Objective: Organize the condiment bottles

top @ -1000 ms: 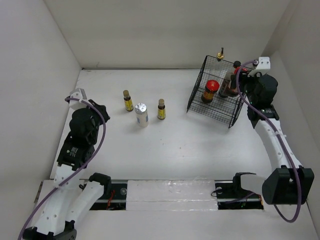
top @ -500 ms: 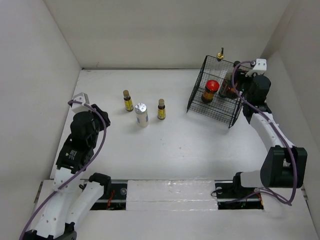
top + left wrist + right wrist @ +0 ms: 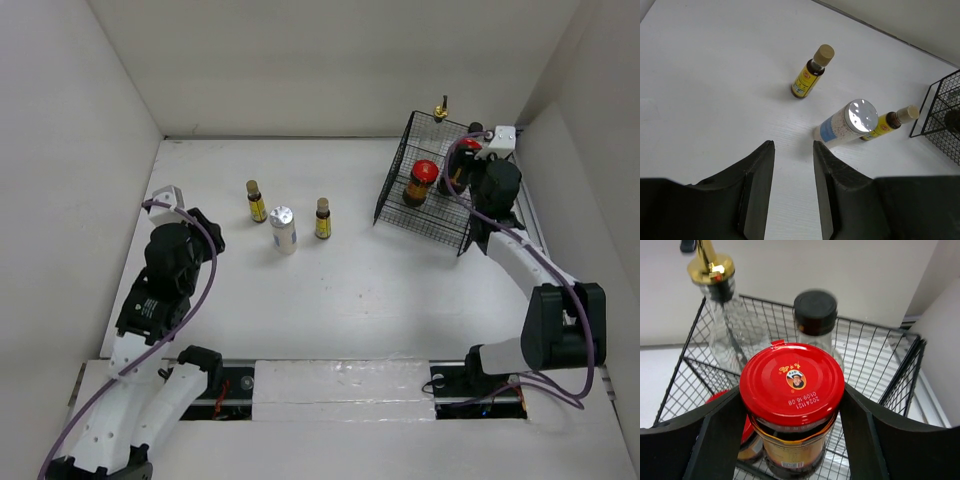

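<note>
Red-lidded jar point(image 3: 791, 385): pinched between the right gripper point(image 3: 790, 440) fingers, one on each flank, lid up, inside the black wire rack point(image 3: 428, 218) at the table's point(image 3: 350, 290) far right. Cannot tell whether its base rests on the rack floor.

Neighbours in the rack: second red-lidded jar point(image 3: 423, 176) just to its left and lower, gold-capped clear bottle point(image 3: 715, 285) and black-capped sauce bottle point(image 3: 815, 315) behind it.

Change over the last second: the right wrist has swung inward over the rack's right side, and the held jar's red lid now shows in the top view, where it was partly hidden a second ago. Judgement: placement is nearly done; release should follow.

Outstanding: first yellow-labelled bottle point(image 3: 812, 75), silver-lidded white jar point(image 3: 847, 127) and second yellow-labelled bottle point(image 3: 890, 122) stand in a loose row mid-table, apart from one another and well apart from the rack.

Left gripper point(image 3: 792, 150): fingers parted, nothing between them, aimed at that row. It has shifted only slightly; no contact.

Tally: four of seven at the rack, three left.
</note>
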You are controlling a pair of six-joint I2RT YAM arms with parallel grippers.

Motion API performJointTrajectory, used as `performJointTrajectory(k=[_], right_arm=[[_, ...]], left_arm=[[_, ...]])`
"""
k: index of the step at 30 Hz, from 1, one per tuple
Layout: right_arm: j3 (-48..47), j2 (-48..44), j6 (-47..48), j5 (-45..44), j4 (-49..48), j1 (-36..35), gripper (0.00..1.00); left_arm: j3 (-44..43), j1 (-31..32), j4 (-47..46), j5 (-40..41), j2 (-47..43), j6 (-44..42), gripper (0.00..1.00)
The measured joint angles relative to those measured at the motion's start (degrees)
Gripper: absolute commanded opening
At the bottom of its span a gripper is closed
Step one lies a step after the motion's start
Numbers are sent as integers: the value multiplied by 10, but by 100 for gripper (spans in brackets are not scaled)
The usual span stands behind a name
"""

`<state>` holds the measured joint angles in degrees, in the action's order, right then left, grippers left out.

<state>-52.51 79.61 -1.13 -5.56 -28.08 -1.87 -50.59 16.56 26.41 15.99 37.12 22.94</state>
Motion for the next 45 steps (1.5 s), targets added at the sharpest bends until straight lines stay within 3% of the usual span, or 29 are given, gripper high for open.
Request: performJointTrajectory(k=[13,18,22,23,26,30,35,38,39,40,41,43,45], right_arm=[[112,0,9,-63,-104,-17,38],[129,26,3,-71,-129,-24,46],[133,53,-12,-73,-132,-25,61],[133,54,-15,-72,-134,-25,69],[133,53,-19,-72,-134,-25,81],[134,30,-23,-70,-128,-26,92],[112,-43,-23,-62,-95,-30,94],[83,-76,-22,-42,-67,-43,79],[75,-82,-20,-28,-61,-54,67],[68,-85,-19,-11,-56,-70,34],[61,-85,-13,12,-52,-90,22],[49,-72,-12,66,-47,-142,15],[30,-44,-2,123,-36,-203,27]], left_arm=[[0,0,-34,-33,14,-2,31],[0,0,-42,-42,21,-2,31],[-1,0,-51,-52,24,-2,31],[-1,0,-53,-53,25,-2,31],[-3,0,-61,-58,29,-2,31],[-5,0,-67,-66,30,-2,31],[-7,0,-75,-74,30,-1,30],[-10,0,-82,-79,26,0,30],[-11,0,-87,-82,24,0,30],[-11,0,-93,-85,20,1,30],[-11,0,-99,-87,16,1,30],[-11,0,-109,-90,12,2,30],[-8,-5,-121,-99,7,1,30]])
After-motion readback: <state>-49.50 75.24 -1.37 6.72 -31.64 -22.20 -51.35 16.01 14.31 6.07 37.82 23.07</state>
